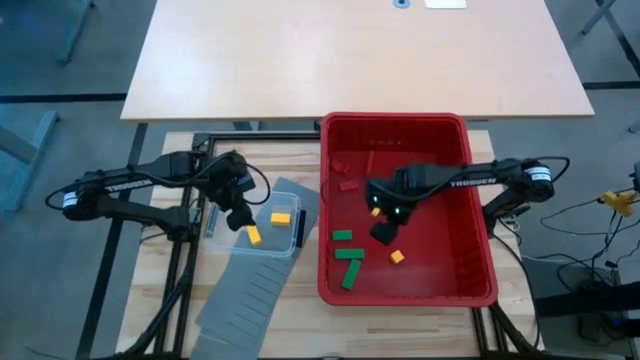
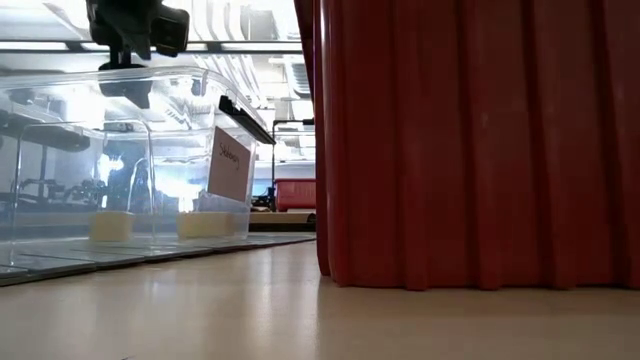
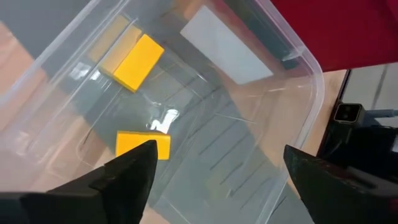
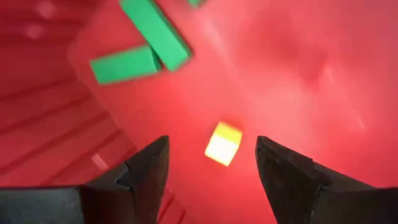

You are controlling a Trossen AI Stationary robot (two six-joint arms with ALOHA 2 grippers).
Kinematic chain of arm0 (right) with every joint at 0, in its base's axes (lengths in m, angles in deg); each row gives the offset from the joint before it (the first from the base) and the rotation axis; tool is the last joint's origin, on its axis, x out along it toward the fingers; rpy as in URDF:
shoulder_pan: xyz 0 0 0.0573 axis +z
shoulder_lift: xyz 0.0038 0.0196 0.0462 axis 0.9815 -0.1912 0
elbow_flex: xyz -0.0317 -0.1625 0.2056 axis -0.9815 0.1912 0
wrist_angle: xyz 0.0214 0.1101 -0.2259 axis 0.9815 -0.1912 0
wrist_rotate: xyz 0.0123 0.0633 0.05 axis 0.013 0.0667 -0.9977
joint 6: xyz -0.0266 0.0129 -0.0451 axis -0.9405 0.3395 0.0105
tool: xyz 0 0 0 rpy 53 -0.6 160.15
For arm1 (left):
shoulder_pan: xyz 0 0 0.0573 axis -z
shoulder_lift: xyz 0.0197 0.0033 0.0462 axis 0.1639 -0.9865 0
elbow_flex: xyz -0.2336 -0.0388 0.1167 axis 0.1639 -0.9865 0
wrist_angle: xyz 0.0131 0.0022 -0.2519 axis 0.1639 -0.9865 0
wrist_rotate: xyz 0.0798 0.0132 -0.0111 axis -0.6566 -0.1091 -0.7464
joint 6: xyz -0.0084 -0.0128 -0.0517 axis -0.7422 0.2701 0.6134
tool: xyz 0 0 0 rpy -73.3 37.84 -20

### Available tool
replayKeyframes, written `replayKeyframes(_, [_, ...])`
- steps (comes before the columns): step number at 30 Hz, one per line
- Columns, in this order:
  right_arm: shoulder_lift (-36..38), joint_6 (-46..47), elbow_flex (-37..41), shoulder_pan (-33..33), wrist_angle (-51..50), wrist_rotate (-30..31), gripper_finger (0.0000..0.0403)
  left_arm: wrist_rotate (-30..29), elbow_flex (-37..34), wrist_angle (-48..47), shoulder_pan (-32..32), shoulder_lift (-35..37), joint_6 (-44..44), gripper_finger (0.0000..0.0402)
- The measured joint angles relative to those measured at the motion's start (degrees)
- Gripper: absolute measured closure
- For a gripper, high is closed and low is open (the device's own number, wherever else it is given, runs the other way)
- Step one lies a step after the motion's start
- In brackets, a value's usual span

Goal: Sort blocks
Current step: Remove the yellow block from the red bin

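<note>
Two yellow blocks (image 3: 138, 61) (image 3: 142, 143) lie flat on the floor of a small clear tub (image 1: 262, 228). My left gripper (image 3: 217, 177) hangs open above the tub (image 3: 292, 68), tilted down, nothing between its fingers. In the red bin (image 1: 480, 290), my right gripper (image 4: 214, 171) points down, open, over a small yellow cube (image 4: 223, 143) that rests on the bin floor ahead of its fingertips, untouched. Green bars (image 4: 155, 31) (image 4: 124, 64) lie on the bin floor beyond it. Small red blocks (image 1: 347, 185) sit nearer the bin's far left corner.
Grey slotted panels (image 1: 245, 295) lie under and in front of the tub. The bin's tall red wall (image 2: 480, 140) stands right beside the tub (image 2: 130, 170). A light wooden tabletop (image 1: 350, 55) lies beyond the bin. Cables (image 1: 590, 240) trail at the right.
</note>
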Motion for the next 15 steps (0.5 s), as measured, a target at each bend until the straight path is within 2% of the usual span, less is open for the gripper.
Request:
replayKeyframes(5, [0.6,7.0,5.8,3.9,2.3,2.9,0.0188,-0.1,0.0,0.0,0.0,0.1,0.0,0.0087])
replayKeyframes(11, [3.5,17.9,13.6,8.2,13.0,2.8,0.0197,-0.1,0.0,0.0,0.0,0.1,0.0,0.0088])
replayKeyframes(15, [3.9,22.7,16.3,10.3,14.4,2.4,0.0199,-0.1,0.0,0.0,0.0,0.1,0.0,0.0088])
